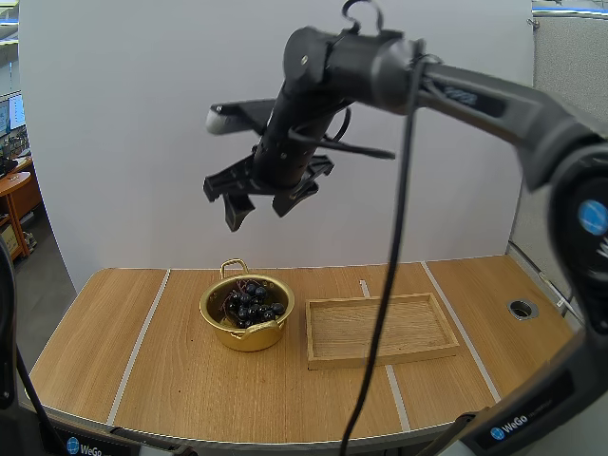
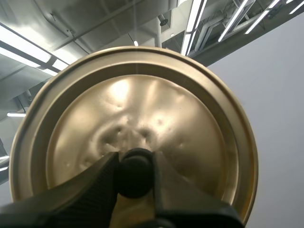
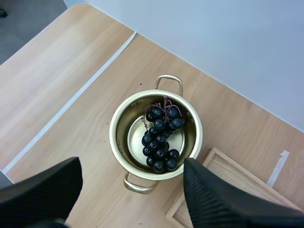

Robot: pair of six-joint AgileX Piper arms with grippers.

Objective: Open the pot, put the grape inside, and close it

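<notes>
The bunch of grapes [image 3: 160,140] lies in the open pot [image 3: 116,128], the right gripper [image 1: 258,211] hangs spread and empty above it, and the left gripper [image 2: 135,164] pinches the black knob [image 2: 135,173] of the lid [image 2: 142,109], so an off-centre descent could seat the lid askew on the pot.

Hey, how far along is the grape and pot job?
Done: the round gold metal pot is open and the bunch of dark purple grapes lies inside it. In hand: the left end effector pinches the round gold metal lid by its black knob; the right end effector hangs open above the pot. Left: set the lid on the pot.
</notes>
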